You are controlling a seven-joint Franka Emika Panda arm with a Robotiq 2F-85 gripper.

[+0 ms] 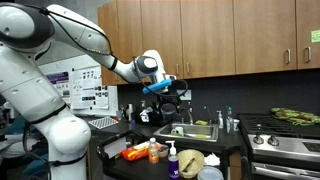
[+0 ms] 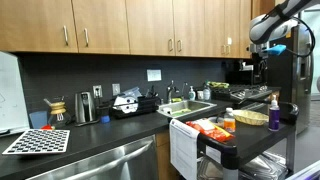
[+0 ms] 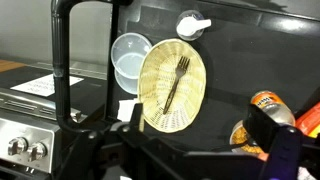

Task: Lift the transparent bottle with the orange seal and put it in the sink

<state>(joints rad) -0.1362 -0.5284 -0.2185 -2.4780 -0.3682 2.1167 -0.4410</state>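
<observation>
- Gripper (image 1: 166, 90) is held high over the dark cart. Nothing is seen in its grasp, and the jaws are fully parted.
- The clear bottle with the orange seal (image 1: 154, 150) is stood upright on the dark cart top (image 3: 250, 55), beside an orange packet (image 1: 135, 153) and well below the gripper.
- In the wrist view the bottle is seen at the right edge, near a woven plate (image 3: 172, 85) on which a fork (image 3: 177, 80) is laid. A clear bowl (image 3: 129, 60) is set against the plate's left side.
</observation>
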